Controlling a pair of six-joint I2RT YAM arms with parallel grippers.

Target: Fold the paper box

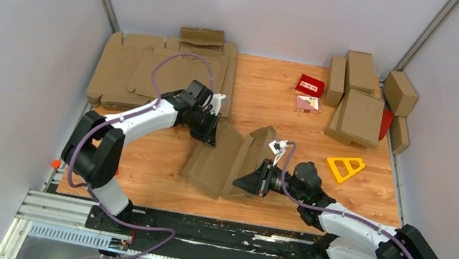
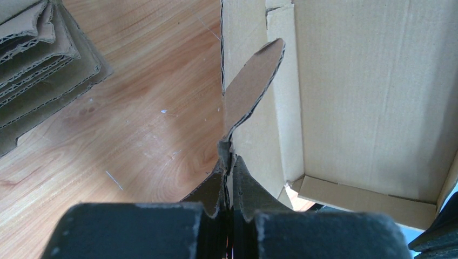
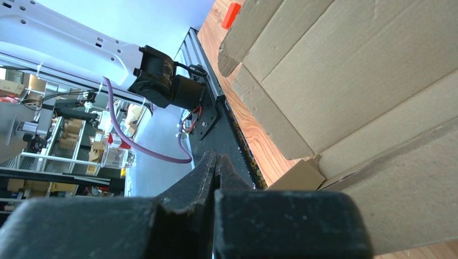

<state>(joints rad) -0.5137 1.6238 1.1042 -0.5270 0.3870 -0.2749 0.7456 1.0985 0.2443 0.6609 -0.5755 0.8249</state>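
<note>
The paper box [image 1: 225, 160] is a brown cardboard mailer, partly folded, standing tilted mid-table with its panels raised. My left gripper [image 1: 214, 130] is at its far-left edge. In the left wrist view that gripper [image 2: 228, 156] is shut on a thin rounded flap [image 2: 253, 81] of the box, and the box's inside [image 2: 367, 97] fills the right half. My right gripper [image 1: 255, 180] lies against the box's near-right side. In the right wrist view its jaws [image 3: 216, 160] are shut with nothing between them, and the box wall [image 3: 367, 81] is close on the right.
A pile of flat brown blanks [image 1: 152, 71] lies at the back left. Several folded boxes [image 1: 360, 112] are stacked at the back right. A small red carton [image 1: 310, 84], a small printed card [image 1: 307, 103] and a yellow triangular frame [image 1: 345, 166] lie right of centre.
</note>
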